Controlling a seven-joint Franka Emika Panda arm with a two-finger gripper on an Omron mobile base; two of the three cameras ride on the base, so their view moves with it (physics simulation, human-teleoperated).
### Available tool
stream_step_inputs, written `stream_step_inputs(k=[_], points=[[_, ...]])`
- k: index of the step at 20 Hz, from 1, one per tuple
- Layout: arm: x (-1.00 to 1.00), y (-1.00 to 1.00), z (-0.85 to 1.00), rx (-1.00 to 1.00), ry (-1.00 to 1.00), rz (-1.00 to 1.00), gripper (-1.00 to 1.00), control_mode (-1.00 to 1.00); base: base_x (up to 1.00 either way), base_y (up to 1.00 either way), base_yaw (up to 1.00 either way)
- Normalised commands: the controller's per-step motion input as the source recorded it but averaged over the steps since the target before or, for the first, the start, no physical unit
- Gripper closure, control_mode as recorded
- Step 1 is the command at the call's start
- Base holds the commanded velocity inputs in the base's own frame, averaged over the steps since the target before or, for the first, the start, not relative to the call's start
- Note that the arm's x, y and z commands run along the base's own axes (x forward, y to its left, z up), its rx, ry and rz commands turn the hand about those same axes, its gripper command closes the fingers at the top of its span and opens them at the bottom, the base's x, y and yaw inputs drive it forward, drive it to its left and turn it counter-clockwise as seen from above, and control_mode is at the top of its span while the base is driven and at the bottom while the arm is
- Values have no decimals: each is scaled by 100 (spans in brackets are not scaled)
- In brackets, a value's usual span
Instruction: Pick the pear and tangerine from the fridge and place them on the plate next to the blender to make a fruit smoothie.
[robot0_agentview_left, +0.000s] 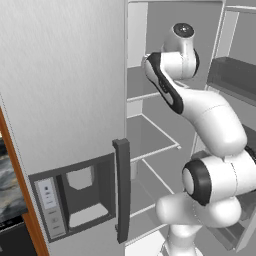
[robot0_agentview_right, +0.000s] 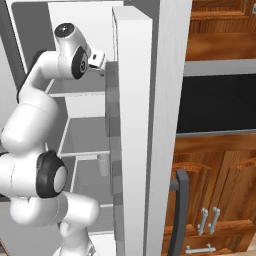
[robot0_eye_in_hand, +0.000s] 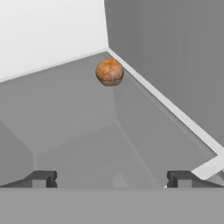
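Note:
The fridge (robot0_agentview_left: 65, 90) stands open and my white arm reaches into its upper part. A round orange tangerine (robot0_eye_in_hand: 109, 72) lies on a grey shelf (robot0_eye_in_hand: 78, 118) near the back corner, where the white rear wall meets the grey side wall. My gripper (robot0_eye_in_hand: 111, 178) is open, with its dark fingertips (robot0_eye_in_hand: 41, 178) wide apart and nothing between them. It hovers above the shelf, well short of the tangerine. The pear, the plate and the blender are out of view.
The closed fridge door carries a dark vertical handle (robot0_agentview_left: 121, 190) and a dispenser panel (robot0_agentview_left: 75, 195). Door bins (robot0_agentview_left: 235, 75) hang on the open door to the right of the arm. Wooden cabinets (robot0_agentview_right: 220, 190) and a black panel (robot0_agentview_right: 220, 105) flank the fridge.

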Motion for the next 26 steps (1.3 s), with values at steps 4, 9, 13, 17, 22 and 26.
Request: stream_step_inputs(k=[4,9,13,17,22,26], points=[[54,-12,-16,0,0,-8,-100,-100,0,0,0],[62,-2,-17,0,0,-9,-100,-100,0,0,0],[56,0,-14,2,0,-9,-100,-100,0,0,0],[54,0,-11,3,0,-7,-100,-100,0,0,0],[43,-4,-10,2,2,-5,-100,-100,0,0,0],[33,-18,-20,2,0,-2,-100,-100,0,0,0]])
